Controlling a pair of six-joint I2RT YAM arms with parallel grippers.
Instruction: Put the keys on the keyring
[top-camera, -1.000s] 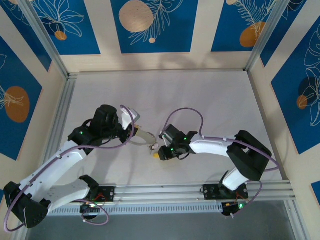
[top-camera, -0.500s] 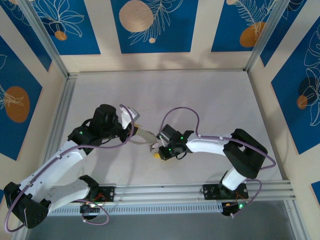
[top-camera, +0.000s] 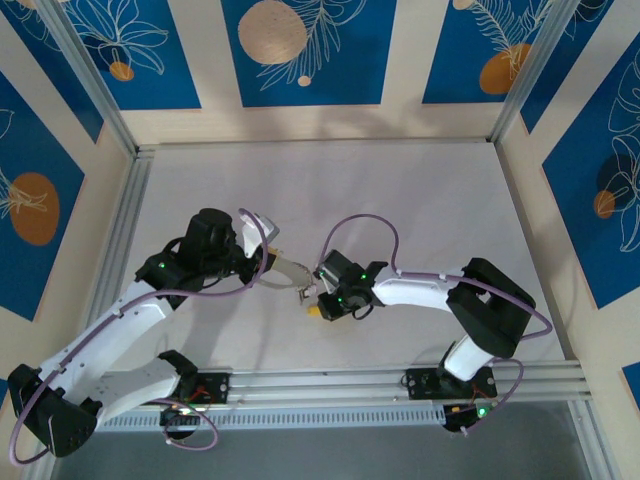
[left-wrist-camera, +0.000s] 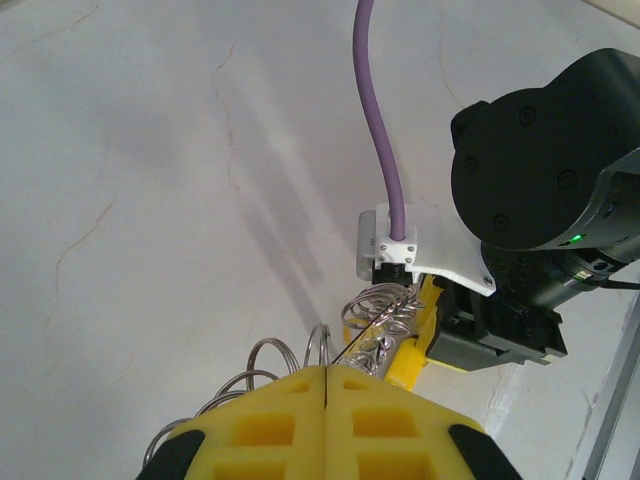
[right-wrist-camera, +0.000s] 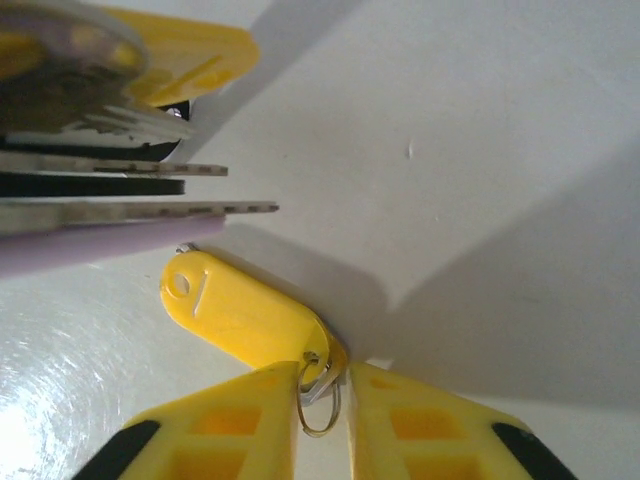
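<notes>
- keyring (left-wrist-camera: 383, 303) wire sat pinched in the left gripper (left-wrist-camera: 328, 374), fingers together.
- right gripper (right-wrist-camera: 322, 398) clamped one end of the yellow tag (right-wrist-camera: 240, 318), which pointed toward 10 o'clock.

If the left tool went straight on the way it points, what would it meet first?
Likely the cluster of metal rings just ahead, then the right tool close behind them; depth is hard to judge.
</notes>
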